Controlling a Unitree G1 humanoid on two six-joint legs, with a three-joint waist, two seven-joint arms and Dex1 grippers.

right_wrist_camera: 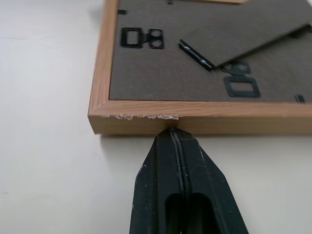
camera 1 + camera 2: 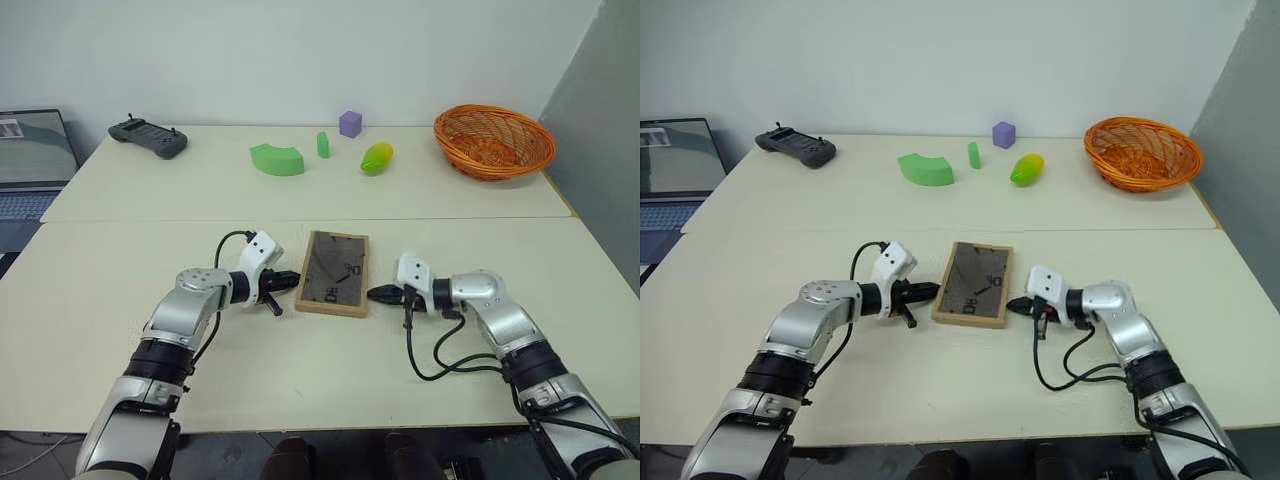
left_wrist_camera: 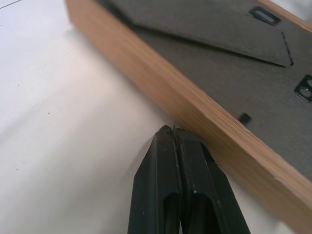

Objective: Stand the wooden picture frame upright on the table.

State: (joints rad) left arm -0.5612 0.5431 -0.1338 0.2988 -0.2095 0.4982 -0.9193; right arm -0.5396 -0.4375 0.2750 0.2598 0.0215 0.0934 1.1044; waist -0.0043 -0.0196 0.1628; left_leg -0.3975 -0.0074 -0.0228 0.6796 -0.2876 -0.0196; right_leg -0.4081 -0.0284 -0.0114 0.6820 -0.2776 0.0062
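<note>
On table [image 2: 120,300]: wooden picture frame [image 2: 334,272] flat, back up.

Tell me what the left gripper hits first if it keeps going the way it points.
The left gripper, fingers shut, points at the near side edge of the wooden picture frame, lying back-up on the table. It would meet that wood edge at once; it looks about touching.

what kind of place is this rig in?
Likely a robotics lab test bench: a plain cream-beige table against a bare wall, foam-like green and purple toy shapes, a dark grey handheld controller and an open laptop.
</note>
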